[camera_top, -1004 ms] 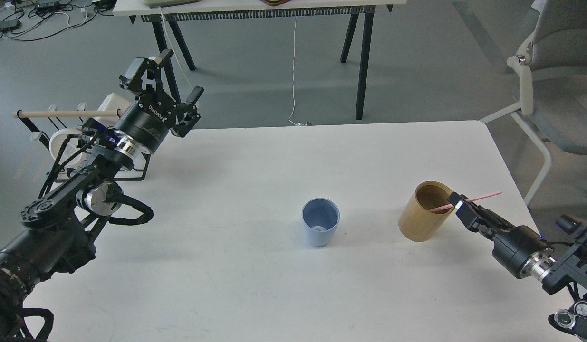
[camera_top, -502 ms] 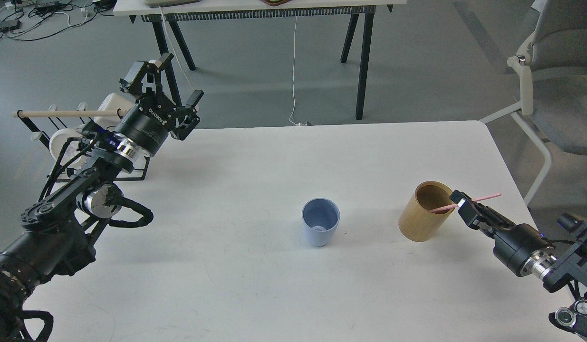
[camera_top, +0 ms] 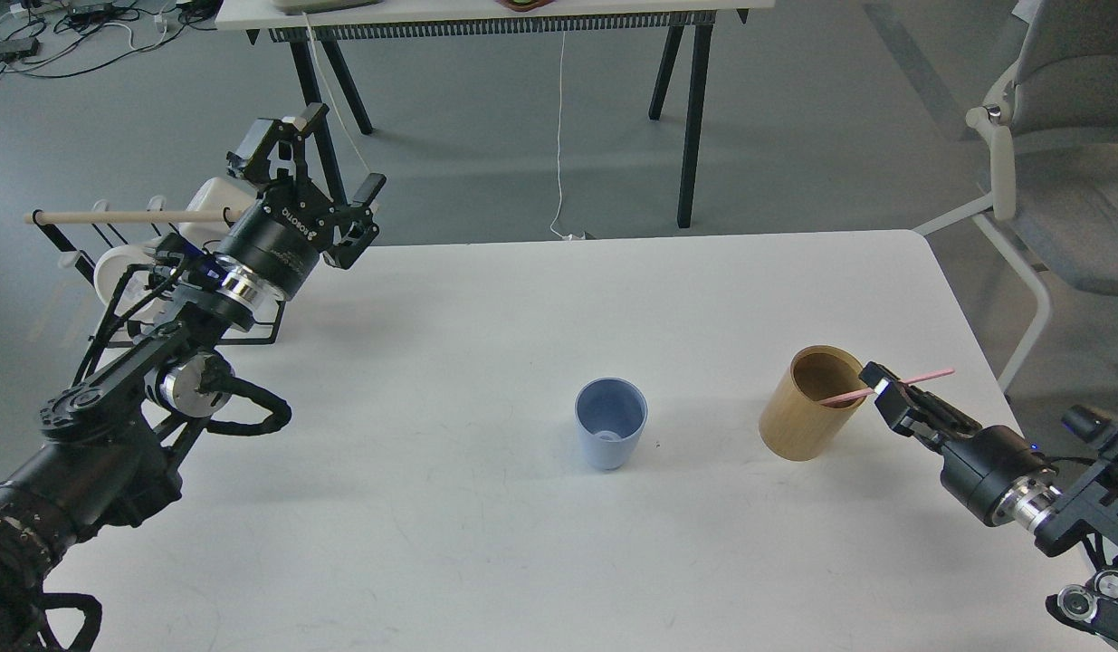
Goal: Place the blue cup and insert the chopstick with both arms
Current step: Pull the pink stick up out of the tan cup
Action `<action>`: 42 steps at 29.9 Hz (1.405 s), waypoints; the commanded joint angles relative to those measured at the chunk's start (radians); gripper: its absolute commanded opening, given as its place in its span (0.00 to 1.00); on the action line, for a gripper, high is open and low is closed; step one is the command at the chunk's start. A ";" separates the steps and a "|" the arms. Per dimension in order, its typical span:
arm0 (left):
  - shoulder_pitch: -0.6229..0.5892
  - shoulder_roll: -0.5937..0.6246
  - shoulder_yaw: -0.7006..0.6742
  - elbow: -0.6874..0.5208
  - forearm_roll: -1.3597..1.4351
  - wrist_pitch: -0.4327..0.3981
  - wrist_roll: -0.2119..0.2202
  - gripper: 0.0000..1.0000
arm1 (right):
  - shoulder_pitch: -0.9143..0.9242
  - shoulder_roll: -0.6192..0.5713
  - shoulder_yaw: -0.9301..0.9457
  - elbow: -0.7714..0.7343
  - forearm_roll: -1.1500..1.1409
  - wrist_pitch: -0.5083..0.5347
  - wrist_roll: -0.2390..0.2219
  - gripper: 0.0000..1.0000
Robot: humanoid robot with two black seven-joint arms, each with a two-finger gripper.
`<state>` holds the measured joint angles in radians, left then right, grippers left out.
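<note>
The pale-blue cup stands upright and empty near the middle of the white table. A thin pink chopstick lies slanted across the rim of a tan wooden cylinder, its lower end inside. My right gripper is shut on the chopstick just right of the cylinder's rim. My left gripper is open and empty, raised above the table's far left corner, well away from the cup.
A black rack with a pale wooden dowel and white mugs stands off the table's far left corner. A grey chair is at the far right. Another table's legs stand behind.
My right gripper with the chopstick has stayed in place. My left arm has come down a little. The cup has not moved.
</note>
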<state>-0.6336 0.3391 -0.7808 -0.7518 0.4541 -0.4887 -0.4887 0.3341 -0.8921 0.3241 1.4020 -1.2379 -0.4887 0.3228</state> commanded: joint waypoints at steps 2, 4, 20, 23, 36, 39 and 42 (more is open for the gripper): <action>0.000 0.000 0.000 0.000 0.000 0.000 0.000 0.99 | 0.005 0.001 0.000 -0.003 0.000 0.000 -0.001 0.12; 0.000 0.000 0.000 0.000 0.000 0.000 0.000 0.99 | 0.008 0.001 -0.002 -0.005 0.000 0.000 -0.001 0.11; 0.012 -0.009 -0.012 0.000 0.000 0.000 0.000 0.99 | 0.011 -0.016 0.003 0.002 0.001 0.000 -0.002 0.04; 0.012 -0.014 -0.012 0.000 0.000 0.000 0.000 0.99 | 0.013 -0.030 0.001 0.006 0.003 0.000 -0.002 0.04; 0.015 -0.017 -0.014 -0.001 0.000 0.000 0.000 0.99 | 0.045 -0.152 0.015 0.114 0.011 0.000 -0.004 0.04; 0.015 -0.025 -0.014 -0.001 0.000 0.000 0.000 0.99 | 0.059 -0.197 0.019 0.144 0.014 0.000 -0.004 0.04; 0.015 -0.025 -0.014 -0.001 0.000 0.000 0.000 0.99 | 0.097 -0.251 0.018 0.189 0.032 0.000 -0.002 0.04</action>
<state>-0.6183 0.3153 -0.7945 -0.7533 0.4541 -0.4887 -0.4887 0.3994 -1.0954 0.3422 1.5503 -1.2208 -0.4886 0.3190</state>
